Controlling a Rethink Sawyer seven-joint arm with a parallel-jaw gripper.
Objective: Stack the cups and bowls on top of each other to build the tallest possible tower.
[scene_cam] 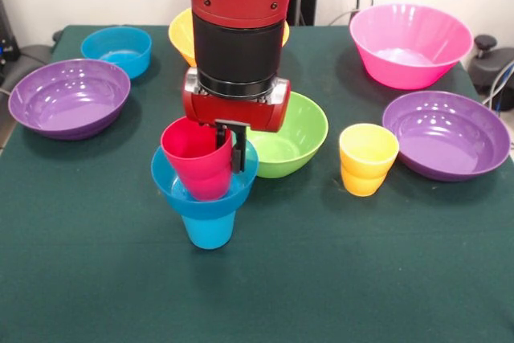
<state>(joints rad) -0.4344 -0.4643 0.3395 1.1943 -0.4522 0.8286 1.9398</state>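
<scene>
1. Nearest on the green surface (96,279) stands the tower (206,190): a blue cup (209,230) upright at the bottom, a small blue bowl (173,182) seated on its rim, and a red cup (197,158) resting inside that bowl, tilted with its mouth leaning toward the left; the front strip of the surface before it lies bare.
2. The end effector (231,149) hangs over the tower's right side; one dark finger (238,150) lies against the red cup's right wall, so it looks closed on the cup's rim, the other finger being hidden inside or behind the cup.
3. Just right of the tower and partly behind it sits the lime green bowl (293,138), close to the blue bowl's rim; the yellow cup (368,158) stands upright further right, apart from both.
4. A purple bowl (450,134) lies near the right edge, beside the yellow cup; a second purple bowl (68,98) lies near the left edge, well apart from the tower.
5. Farther back: another small blue bowl (118,50) at the left; a yellow bowl (181,34) largely hidden behind the red and black arm (237,30); a pink bowl (409,42) at the far right corner.
</scene>
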